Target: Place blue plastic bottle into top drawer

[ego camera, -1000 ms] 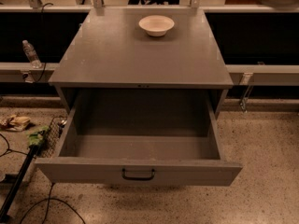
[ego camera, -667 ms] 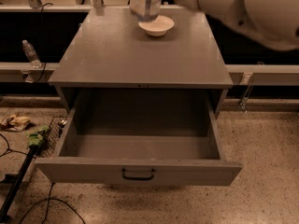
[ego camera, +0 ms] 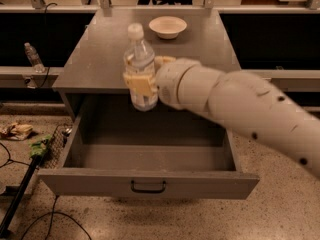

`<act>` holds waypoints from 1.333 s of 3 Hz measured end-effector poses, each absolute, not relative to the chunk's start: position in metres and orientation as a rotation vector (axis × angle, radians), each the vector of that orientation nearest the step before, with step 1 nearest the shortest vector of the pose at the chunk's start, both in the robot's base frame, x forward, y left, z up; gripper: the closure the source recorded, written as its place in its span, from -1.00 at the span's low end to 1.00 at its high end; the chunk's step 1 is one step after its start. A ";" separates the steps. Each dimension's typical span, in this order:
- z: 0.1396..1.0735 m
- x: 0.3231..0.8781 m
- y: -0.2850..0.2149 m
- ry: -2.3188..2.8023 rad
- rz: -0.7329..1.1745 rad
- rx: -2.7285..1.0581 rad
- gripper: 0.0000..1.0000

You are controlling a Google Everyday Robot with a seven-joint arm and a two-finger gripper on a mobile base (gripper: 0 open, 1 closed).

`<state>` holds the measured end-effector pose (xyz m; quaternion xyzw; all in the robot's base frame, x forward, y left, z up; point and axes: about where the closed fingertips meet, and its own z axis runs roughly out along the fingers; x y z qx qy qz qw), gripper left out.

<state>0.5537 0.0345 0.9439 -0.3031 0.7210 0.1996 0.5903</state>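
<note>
The gripper (ego camera: 141,82) is clasping the blue plastic bottle (ego camera: 139,51) around its middle, fingers closed against its sides, and holding it upright. The bottle is hanging at the table (ego camera: 205,49) front edge, above the open top drawer (ego camera: 100,181). A white bowl (ego camera: 168,26) is sitting farther back on the table.

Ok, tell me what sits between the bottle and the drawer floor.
Nothing: in the camera view the gripper holds the blue plastic bottle upright over the bare floor of the open top drawer.
</note>
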 end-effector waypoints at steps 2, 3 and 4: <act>0.835 0.540 0.049 1.762 0.454 -0.717 1.00; 0.851 0.545 0.048 1.710 0.469 -0.801 1.00; 0.847 0.582 0.025 1.598 0.565 -0.926 1.00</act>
